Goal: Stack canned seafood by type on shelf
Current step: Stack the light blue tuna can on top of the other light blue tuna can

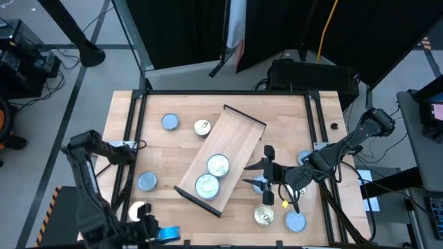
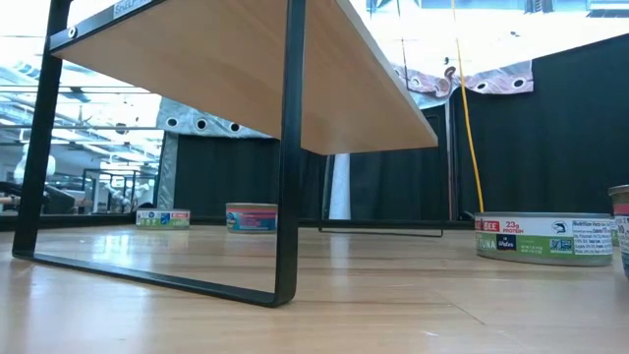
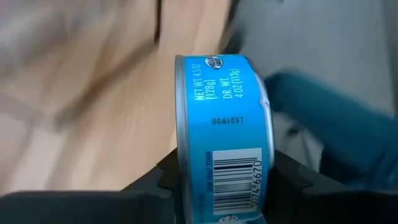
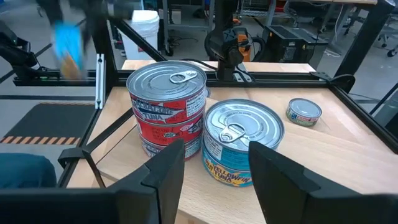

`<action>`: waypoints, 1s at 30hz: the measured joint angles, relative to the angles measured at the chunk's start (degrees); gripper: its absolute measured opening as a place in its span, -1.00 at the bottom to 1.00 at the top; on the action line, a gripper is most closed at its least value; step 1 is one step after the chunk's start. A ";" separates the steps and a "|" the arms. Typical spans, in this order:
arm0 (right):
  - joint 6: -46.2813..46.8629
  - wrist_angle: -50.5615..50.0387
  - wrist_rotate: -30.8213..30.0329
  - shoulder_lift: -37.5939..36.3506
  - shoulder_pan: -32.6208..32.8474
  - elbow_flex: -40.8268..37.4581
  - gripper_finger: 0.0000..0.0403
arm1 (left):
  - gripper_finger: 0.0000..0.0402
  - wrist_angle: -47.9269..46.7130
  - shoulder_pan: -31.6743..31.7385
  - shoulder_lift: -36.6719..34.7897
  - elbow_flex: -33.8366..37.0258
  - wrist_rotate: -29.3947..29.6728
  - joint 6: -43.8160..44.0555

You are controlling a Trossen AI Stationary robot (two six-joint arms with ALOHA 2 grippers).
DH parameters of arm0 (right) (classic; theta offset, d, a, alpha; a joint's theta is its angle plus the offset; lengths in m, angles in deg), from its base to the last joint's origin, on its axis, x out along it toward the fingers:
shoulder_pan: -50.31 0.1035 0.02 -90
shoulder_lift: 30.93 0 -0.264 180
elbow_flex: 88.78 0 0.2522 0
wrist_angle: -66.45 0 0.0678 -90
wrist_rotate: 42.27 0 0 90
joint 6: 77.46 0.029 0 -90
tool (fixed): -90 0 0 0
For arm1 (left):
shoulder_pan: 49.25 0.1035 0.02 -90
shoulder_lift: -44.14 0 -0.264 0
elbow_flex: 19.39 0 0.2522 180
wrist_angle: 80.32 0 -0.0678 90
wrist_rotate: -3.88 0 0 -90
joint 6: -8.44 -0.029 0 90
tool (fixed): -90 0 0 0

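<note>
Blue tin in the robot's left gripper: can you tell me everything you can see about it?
The blue tin is a small, flat round can, metal by its look, with silver rims and a bright blue label around its side. The label carries white weight print, a stamped code and a barcode. It is turned on edge, its flat faces pinched by the left gripper. From above it is at the table's near left corner, away from the shelf.
</note>
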 joint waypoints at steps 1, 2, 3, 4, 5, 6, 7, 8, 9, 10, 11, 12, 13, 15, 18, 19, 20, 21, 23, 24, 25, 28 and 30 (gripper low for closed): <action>-0.25 0.02 -0.02 0.00 0.00 0.00 -0.16 | -0.32 -0.12 0.24 -0.76 -1.96 2.70 -3.76; -0.56 0.02 -0.02 0.00 0.00 0.00 -0.16 | -0.32 -0.03 0.54 -1.54 -3.84 5.25 -8.03; -1.01 0.13 -0.02 0.00 0.00 0.00 -0.16 | -0.32 -0.01 0.90 -2.23 -5.53 7.68 -12.94; -1.44 0.37 0.00 0.00 0.00 0.00 -0.16 | -0.32 -0.06 1.37 -2.88 -7.20 9.89 -18.08; -1.87 0.78 0.00 0.00 0.00 0.00 -0.16 | -0.32 -0.08 1.93 -3.46 -8.80 12.01 -23.14; -2.19 1.13 0.03 0.00 0.00 0.00 -0.16 | -0.32 -0.05 2.57 -4.03 -10.26 14.13 -28.23; -2.52 1.38 0.07 -0.02 0.00 0.00 -0.16 | -0.32 -0.08 3.24 -4.61 -11.65 16.17 -33.37; -2.64 1.40 0.09 -0.02 0.00 0.00 -0.16 | -0.32 -0.06 3.96 -5.15 -13.00 18.00 -38.78; -2.67 1.33 0.09 -0.02 0.00 0.00 -0.16 | -0.32 0.27 4.78 -5.64 -14.05 19.35 -44.59; -2.86 1.33 0.11 -0.02 0.00 0.00 -0.16 | -0.32 0.86 5.71 -6.06 -14.85 20.46 -50.63; -3.19 1.33 0.12 -0.02 0.00 0.00 -0.16 | -0.32 1.33 6.67 -6.37 -15.46 21.89 -56.64; -3.53 1.33 0.13 -0.02 0.00 0.00 -0.16 | -0.32 1.92 7.63 -6.56 -15.75 23.22 -62.60; -3.96 1.32 0.14 -0.02 0.00 0.00 -0.16 | -0.32 2.82 8.62 -6.75 -15.80 24.13 -68.27; -4.85 1.15 0.16 -0.02 0.00 0.00 -0.16 | -0.32 4.36 11.07 -6.99 -15.82 24.71 -78.98; -6.07 0.66 0.22 -0.02 0.00 0.00 -0.16 | -0.32 5.10 15.48 -7.08 -15.88 24.97 -90.77; -6.43 0.61 0.20 -0.04 0.00 0.00 -0.16 | -0.32 4.91 17.12 -7.08 -15.88 25.00 -93.14; -6.85 0.56 0.22 -0.14 0.00 0.00 -0.16 | -0.32 4.85 19.02 -7.06 -15.88 24.90 -94.98; -7.33 0.52 0.23 -0.22 0.00 0.00 -0.16 | -0.32 4.87 20.93 -7.05 -15.88 24.43 -96.22; -8.01 0.55 0.21 -0.51 0.00 0.00 -0.16 | -0.31 4.67 25.01 -7.08 -15.86 21.73 -98.47; -8.59 0.50 0.23 -0.76 0.00 0.00 -0.16 | -0.31 4.36 26.90 -7.08 -15.88 19.88 -99.50; -8.98 0.50 0.23 -1.09 0.00 0.00 -0.16 | -0.30 3.82 28.85 -7.07 -15.85 17.85 -100.46; -10.33 0.29 0.18 -2.34 0.00 0.00 -0.16 | -0.30 1.04 33.46 -7.05 -15.85 11.39 -101.65; -11.40 0.20 0.05 -3.15 0.02 0.00 -0.16 | -0.29 -1.88 35.79 -7.08 -15.85 5.87 -101.63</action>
